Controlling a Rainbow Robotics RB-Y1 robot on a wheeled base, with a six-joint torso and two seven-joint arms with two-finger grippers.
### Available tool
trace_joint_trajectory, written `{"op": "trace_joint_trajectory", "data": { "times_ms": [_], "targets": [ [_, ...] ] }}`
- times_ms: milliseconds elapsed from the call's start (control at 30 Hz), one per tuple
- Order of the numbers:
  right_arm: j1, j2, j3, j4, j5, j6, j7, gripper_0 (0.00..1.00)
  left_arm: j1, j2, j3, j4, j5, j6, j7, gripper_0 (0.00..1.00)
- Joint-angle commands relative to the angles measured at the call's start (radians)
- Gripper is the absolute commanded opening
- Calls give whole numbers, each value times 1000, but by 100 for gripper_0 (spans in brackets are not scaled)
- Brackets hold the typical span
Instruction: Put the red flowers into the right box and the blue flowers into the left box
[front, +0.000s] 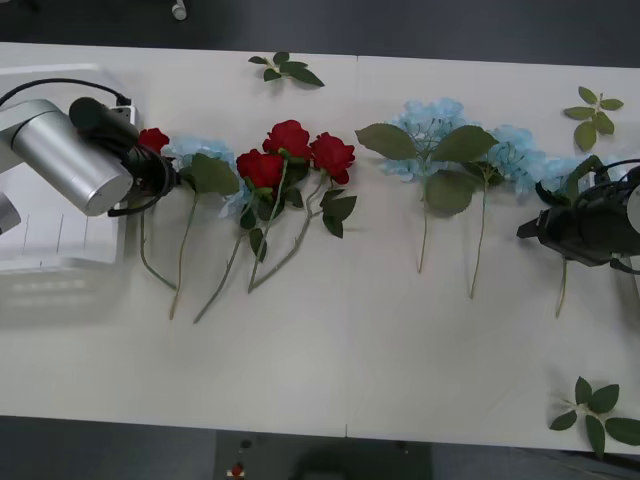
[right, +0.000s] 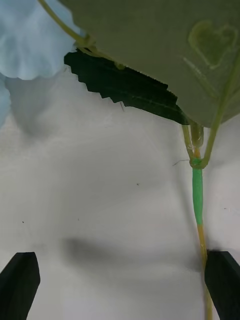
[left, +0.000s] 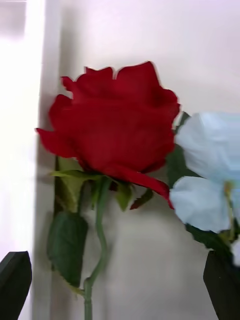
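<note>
Several red flowers lie on the white table: one red rose (front: 152, 138) (left: 115, 125) beside the left box (front: 60, 255), and three more (front: 288, 140) at centre left. My left gripper (front: 158, 175) (left: 120, 285) hovers open over that first rose's stem (left: 100, 240), with black fingertips (left: 15, 280) on either side. Blue flowers (front: 430, 125) lie at centre right, and one blue cluster (front: 200, 150) sits by the first rose. My right gripper (front: 535, 228) (right: 120, 285) is open above a blue flower's stem (right: 198, 195), which runs close to one finger (right: 222, 285). The right box is out of view.
Loose green leaf sprigs lie at the back centre (front: 287, 68), the back right (front: 595, 108) and the front right (front: 598, 412). The white rim of the left box (left: 20, 125) runs close beside the rose. A broad green leaf (right: 160, 45) overhangs the right gripper's stem.
</note>
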Motion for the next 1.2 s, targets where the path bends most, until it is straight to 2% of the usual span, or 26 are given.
{"op": "trace_joint_trajectory", "data": {
  "times_ms": [33, 300, 600, 867, 967, 1033, 1067, 1100, 1133, 1200],
  "targets": [
    [-68, -47, -7, -10, 9, 66, 30, 97, -20, 35, 5, -22, 17, -6, -38, 100],
    [-218, -190, -8, -139, -43, 337, 51, 97, 0, 33, -44, -16, 21, -6, -39, 100],
    [-302, -316, -14, -278, -166, 449, 112, 97, 15, 0, -46, 62, 21, -30, -48, 100],
    [-302, -403, -114, -335, -321, 587, 401, 96, 17, -22, -44, 140, 10, -89, -68, 100],
    [-302, -435, -185, -352, -343, 659, 623, 97, 18, -22, -46, 142, 5, -89, -71, 100],
    [-308, -457, -204, -360, -379, 676, 686, 97, 17, -22, -44, 142, 4, -87, -73, 100],
    [-316, -475, -212, -366, -416, 682, 737, 97, 20, -22, -46, 142, 1, -89, -75, 88],
    [-325, -491, -218, -370, -453, 688, 790, 96, 21, -22, -44, 139, -6, -90, -76, 47],
    [-328, -501, -226, -372, -485, 698, 849, 96, 23, -22, -44, 140, -6, -90, -78, 0],
    [-328, -507, -247, -370, -522, 716, 932, 96, 26, -22, -49, 140, -9, -99, -79, 0]
  ]
}}
